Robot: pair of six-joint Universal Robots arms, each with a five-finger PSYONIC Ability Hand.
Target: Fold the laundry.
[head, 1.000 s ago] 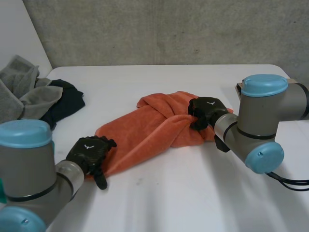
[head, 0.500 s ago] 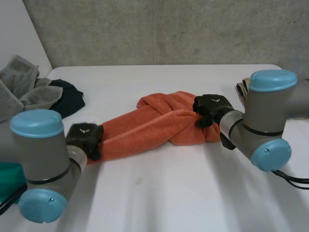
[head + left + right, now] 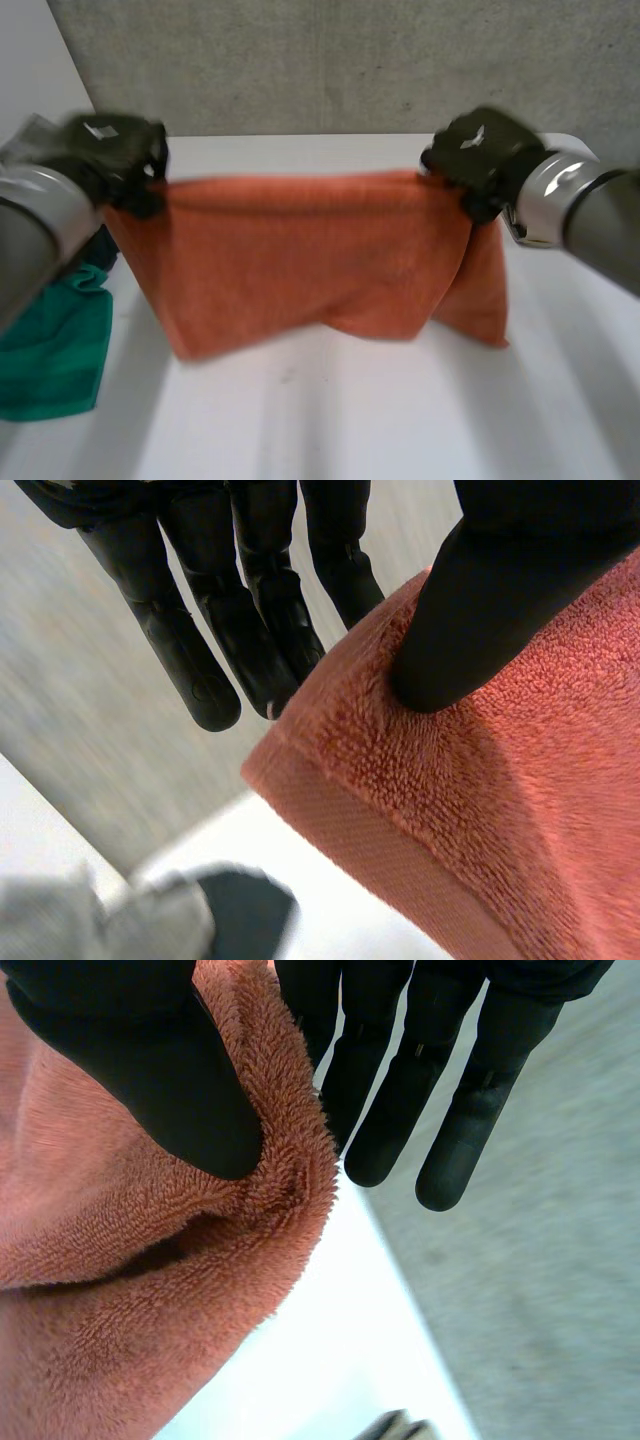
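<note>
An orange towel [image 3: 310, 260] hangs stretched in the air between my two hands, its lower edge just above the white table [image 3: 380, 420]. My left hand [image 3: 115, 150] pinches the towel's upper left corner; in the left wrist view its thumb [image 3: 490, 610] presses the orange towel [image 3: 480, 800] against the fingers [image 3: 250, 610]. My right hand [image 3: 480, 150] pinches the upper right corner. In the right wrist view the thumb [image 3: 150, 1070] clamps the orange towel [image 3: 130, 1260] against the fingers [image 3: 400, 1090]. The towel's right side hangs folded behind the front sheet.
A green cloth [image 3: 55, 345] lies at the table's left edge below my left arm. A grey concrete wall [image 3: 330, 60] stands behind the table. A dark cloth [image 3: 240, 915] and a grey cloth [image 3: 70, 925] lie below my left hand.
Both hands have risen and moved apart, lifting the orange towel off the table and spreading it out. My left hand went from open beside the towel to pinching its corner.
</note>
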